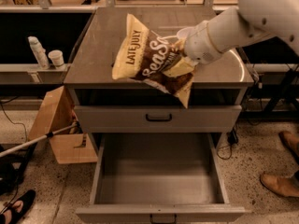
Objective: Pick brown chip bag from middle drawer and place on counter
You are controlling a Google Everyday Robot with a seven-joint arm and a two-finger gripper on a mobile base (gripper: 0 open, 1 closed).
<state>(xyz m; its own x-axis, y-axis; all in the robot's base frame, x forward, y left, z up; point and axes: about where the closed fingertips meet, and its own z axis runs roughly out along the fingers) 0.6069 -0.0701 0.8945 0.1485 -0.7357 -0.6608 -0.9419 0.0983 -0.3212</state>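
Observation:
My gripper point(183, 55) is shut on the brown chip bag point(149, 62) and holds it in the air over the front of the counter point(98, 55). The bag is tilted, its "LATE JULY" edge points left and its lower corner hangs past the counter's front edge. My white arm reaches in from the upper right. The middle drawer point(159, 176) stands pulled open below, and its grey floor is bare. The bag hides my fingertips.
A shut drawer front with a black handle point(159, 117) sits between the counter and the open drawer. A cardboard box point(60, 125) and a white pole point(37, 141) lie at the left. A bottle and a cup stand on a left shelf. A person's shoes point(279, 183) are at the right.

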